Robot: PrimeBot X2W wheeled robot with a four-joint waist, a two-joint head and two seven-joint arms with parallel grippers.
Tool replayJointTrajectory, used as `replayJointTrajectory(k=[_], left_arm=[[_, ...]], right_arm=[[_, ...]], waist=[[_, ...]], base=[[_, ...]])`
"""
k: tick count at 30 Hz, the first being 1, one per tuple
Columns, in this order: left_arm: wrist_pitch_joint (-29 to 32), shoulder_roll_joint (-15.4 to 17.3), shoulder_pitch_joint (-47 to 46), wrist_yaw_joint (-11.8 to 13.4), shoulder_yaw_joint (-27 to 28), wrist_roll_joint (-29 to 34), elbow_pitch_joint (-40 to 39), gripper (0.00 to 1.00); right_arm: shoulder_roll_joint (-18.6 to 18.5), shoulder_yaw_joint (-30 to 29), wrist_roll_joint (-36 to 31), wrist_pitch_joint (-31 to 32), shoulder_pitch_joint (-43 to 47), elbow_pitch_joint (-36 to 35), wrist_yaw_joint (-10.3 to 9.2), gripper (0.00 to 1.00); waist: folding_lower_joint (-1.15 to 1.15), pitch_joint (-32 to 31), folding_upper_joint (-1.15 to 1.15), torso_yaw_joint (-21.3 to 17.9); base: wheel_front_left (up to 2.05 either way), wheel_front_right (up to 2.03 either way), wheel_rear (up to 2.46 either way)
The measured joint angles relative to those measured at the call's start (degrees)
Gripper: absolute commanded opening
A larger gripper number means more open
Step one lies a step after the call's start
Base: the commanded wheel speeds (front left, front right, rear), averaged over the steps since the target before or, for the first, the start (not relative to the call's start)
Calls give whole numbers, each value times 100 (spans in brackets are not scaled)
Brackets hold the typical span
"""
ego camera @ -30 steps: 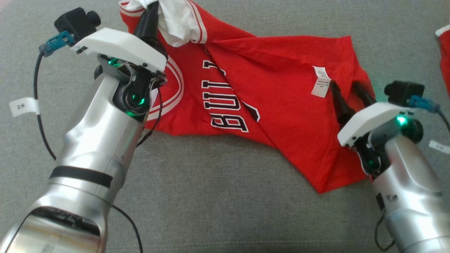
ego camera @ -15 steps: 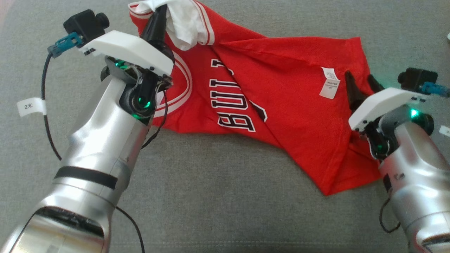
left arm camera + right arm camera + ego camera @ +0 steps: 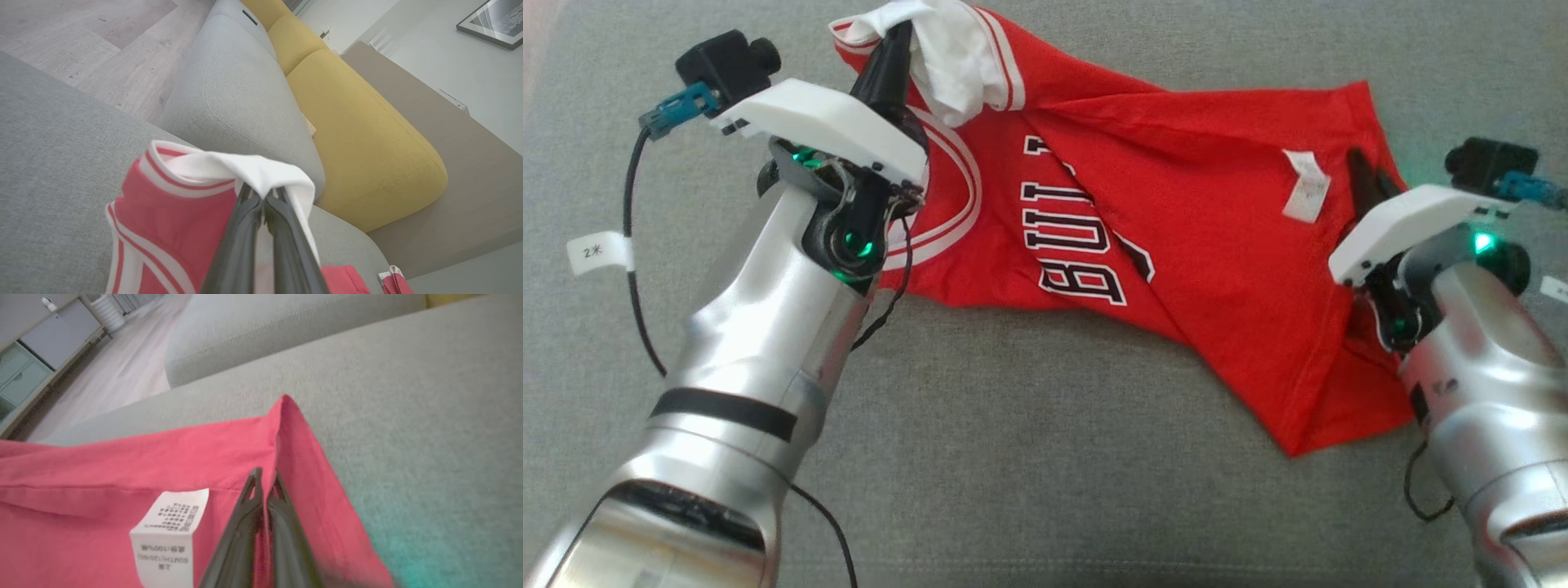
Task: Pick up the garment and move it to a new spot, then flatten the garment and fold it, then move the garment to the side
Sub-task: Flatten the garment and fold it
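Observation:
The garment (image 3: 1192, 245) is a red jersey with black lettering and white-striped trim, spread crumpled across a grey sofa cushion (image 3: 1013, 457). My left gripper (image 3: 900, 33) is shut on its white-lined trim at the upper left; the left wrist view shows that white fold (image 3: 261, 171) draped over the gripper (image 3: 263, 194). My right gripper (image 3: 1364, 167) is shut on the garment's red hem at the right, beside a white care label (image 3: 1305, 196). In the right wrist view the gripper (image 3: 265, 477) pinches a red fold (image 3: 298, 457) next to the care label (image 3: 171, 531).
Beyond the grey cushion stand a second grey cushion (image 3: 237, 94) and yellow cushions (image 3: 359, 130), with wooden floor (image 3: 81, 36) farther off. Another bit of red cloth (image 3: 392, 277) lies past the garment. Grey seat spreads in front of the jersey.
My right gripper's fingers have closed together onto the garment's hem; they stood apart before. The whole head view has shifted a little, and the left gripper keeps its hold.

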Motion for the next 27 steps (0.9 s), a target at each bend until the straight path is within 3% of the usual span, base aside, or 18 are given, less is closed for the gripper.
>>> replayJointTrajectory(k=[7, 11, 12, 16, 22, 27], left_arm=[[-100, 266, -304, -23, 244, -79, -15, 0], [-35, 513, -1237, 29, 463, -108, -123, 0], [9, 565, -1874, 74, 493, -80, -148, 0], [-35, 605, -2994, 113, 575, 107, -135, 0], [-293, 610, -3946, 55, 706, 305, 37, 0], [-363, 398, -4078, -34, 831, 227, 135, 0]], right_arm=[[-203, 24, 287, -527, -617, -280, 0, 0], [-405, -23, 348, -588, -1622, -491, 0, 0], [-478, -41, 339, -581, -2263, -524, 0, 0], [-594, -37, 265, -592, -3374, -514, 0, 0], [-711, -46, -137, -904, -4284, -372, 1, 0], [-839, 67, -404, -995, -4559, -170, 1, 0]], waist=[[0, 36, 0, -169], [0, 214, 0, -277], [0, 347, 0, -324], [1, 626, 0, -416], [1, 942, 0, -509], [0, 1116, 0, -406]], base=[[0, 0, 0], [0, 0, 0], [0, 0, 0], [0, 0, 0], [0, 0, 0], [0, 0, 0]])
